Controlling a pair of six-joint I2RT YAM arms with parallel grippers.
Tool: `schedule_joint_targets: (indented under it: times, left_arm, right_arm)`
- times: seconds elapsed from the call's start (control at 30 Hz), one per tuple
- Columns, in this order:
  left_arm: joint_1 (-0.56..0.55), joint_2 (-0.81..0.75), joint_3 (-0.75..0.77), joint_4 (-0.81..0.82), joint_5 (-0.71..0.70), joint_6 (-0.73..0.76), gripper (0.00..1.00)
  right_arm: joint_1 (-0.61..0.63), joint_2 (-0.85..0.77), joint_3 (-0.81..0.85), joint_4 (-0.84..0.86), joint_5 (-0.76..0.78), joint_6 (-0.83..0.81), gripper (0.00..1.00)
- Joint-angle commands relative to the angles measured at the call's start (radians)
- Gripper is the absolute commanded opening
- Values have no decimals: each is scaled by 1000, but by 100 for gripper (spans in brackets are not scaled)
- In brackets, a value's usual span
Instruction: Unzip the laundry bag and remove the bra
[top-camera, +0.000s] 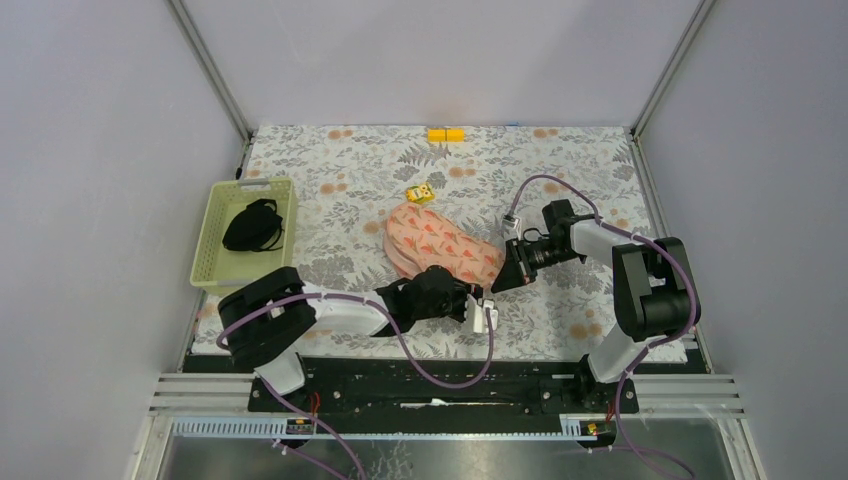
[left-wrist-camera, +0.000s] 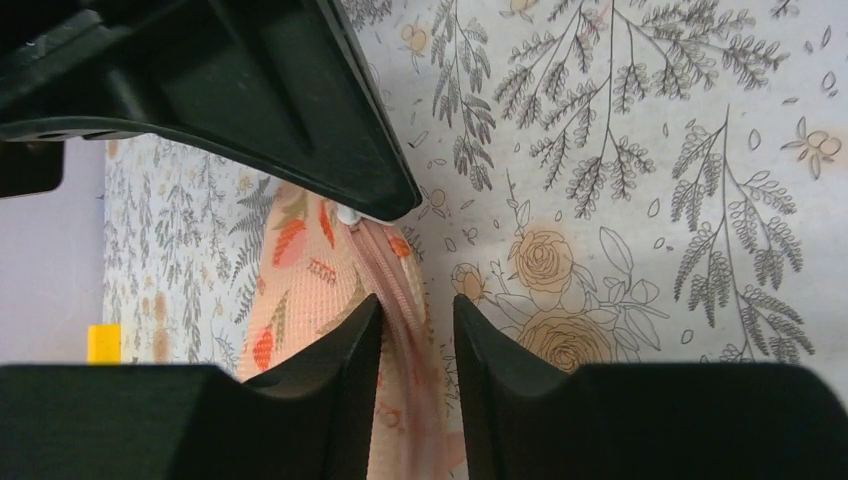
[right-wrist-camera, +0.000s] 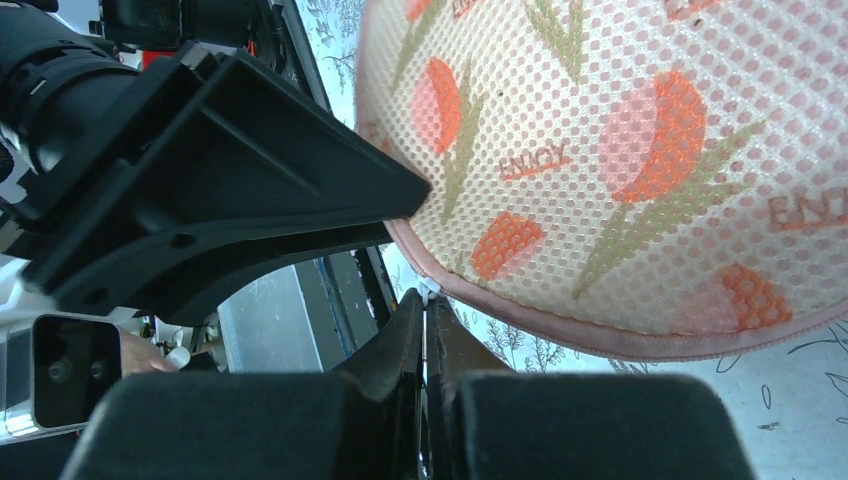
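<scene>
The salmon-pink printed laundry bag (top-camera: 440, 245) lies in the middle of the table. It looks closed, and the bra is hidden. My right gripper (top-camera: 505, 278) sits at the bag's near right end. In the right wrist view it (right-wrist-camera: 427, 305) is shut on the small white zipper pull (right-wrist-camera: 428, 290) just under the pink piped rim (right-wrist-camera: 560, 325). My left gripper (top-camera: 480, 305) is at the same end. In the left wrist view it (left-wrist-camera: 417, 310) is open, with the bag's zipper rim (left-wrist-camera: 400, 300) lying between its fingers. The right gripper's finger (left-wrist-camera: 300, 130) and the pull (left-wrist-camera: 350, 214) show above.
A pale green basket (top-camera: 215, 235) holding a black garment (top-camera: 252, 226) stands at the left. A yellow block (top-camera: 446, 134) lies at the far edge. A small yellow item (top-camera: 420, 193) lies just behind the bag. The two grippers are close together.
</scene>
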Motion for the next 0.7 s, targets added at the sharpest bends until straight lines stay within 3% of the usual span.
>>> schedule_joint_targets:
  times: [0.0, 0.2, 0.43, 0.67]
  left_arm:
    - [-5, 28, 46, 45, -33, 12, 26]
    - [-5, -2, -12, 67, -57, 6, 0]
    - [6, -55, -90, 73, -49, 36, 0]
    - [14, -86, -135, 66, -36, 65, 0]
  right_arm:
    - [10, -44, 3, -24, -24, -37, 0]
    - [9, -26, 21, -59, -21, -82, 0]
    - [-10, -30, 45, -109, 92, -156, 0]
    - [-101, 41, 93, -193, 92, -232, 0]
